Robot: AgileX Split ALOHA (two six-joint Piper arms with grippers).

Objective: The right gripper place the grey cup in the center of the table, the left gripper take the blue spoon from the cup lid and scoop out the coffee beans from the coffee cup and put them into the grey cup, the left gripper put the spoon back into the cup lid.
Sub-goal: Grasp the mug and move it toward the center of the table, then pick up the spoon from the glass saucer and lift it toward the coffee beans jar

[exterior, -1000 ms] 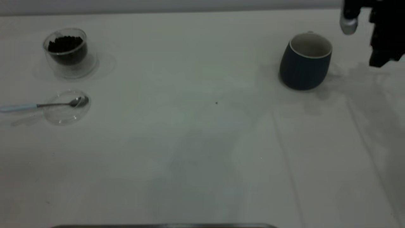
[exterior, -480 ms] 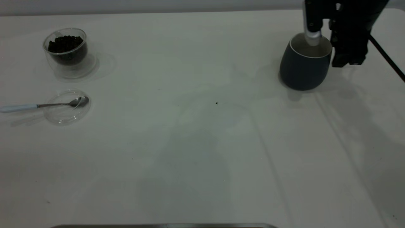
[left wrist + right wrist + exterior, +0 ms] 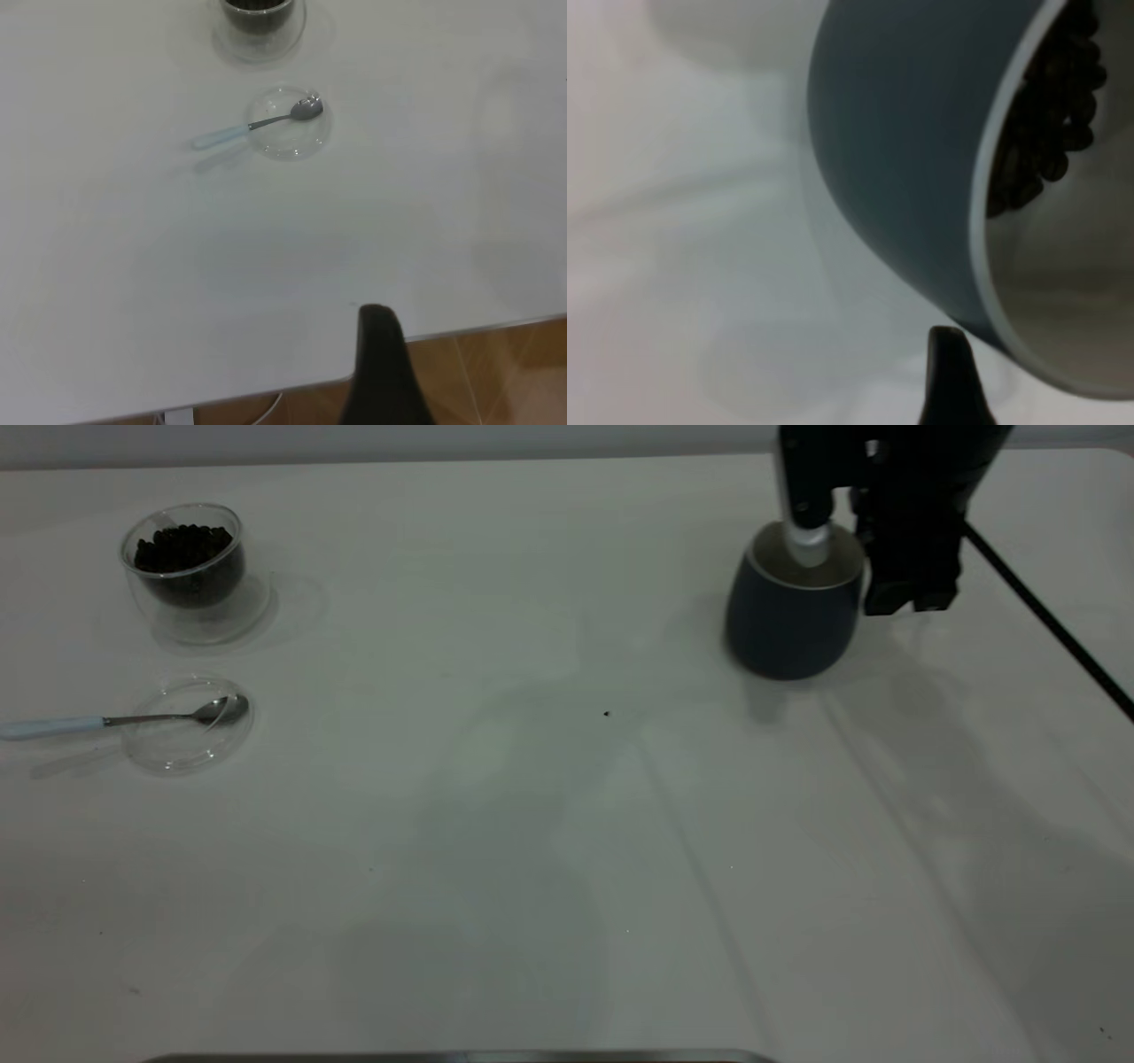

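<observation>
My right gripper (image 3: 855, 571) is closed on the grey cup (image 3: 788, 624) at the table's (image 3: 532, 824) far right, with one silver-tipped finger inside the rim and the dark one outside. The right wrist view shows the cup (image 3: 904, 150) close up and tilted, with a dark bumpy shape inside that I cannot identify. At far left stands the glass coffee cup (image 3: 188, 571) holding coffee beans (image 3: 182, 545). In front of it the blue spoon (image 3: 133, 719) rests with its bowl in the clear cup lid (image 3: 182, 735). My left gripper (image 3: 381, 354) hangs back above the table edge, far from the spoon (image 3: 257, 127) and the lid (image 3: 288, 133).
A tiny dark speck (image 3: 606, 713) lies near the table's middle. A black cable (image 3: 1045, 620) runs down from the right arm. In the left wrist view the table edge (image 3: 461, 332) borders a wooden floor. A dark strip (image 3: 461, 1057) lines the near edge.
The right gripper came in from the far right, closed on the grey cup's rim and carried the cup to the left. The spoon, lid and coffee cup have not moved.
</observation>
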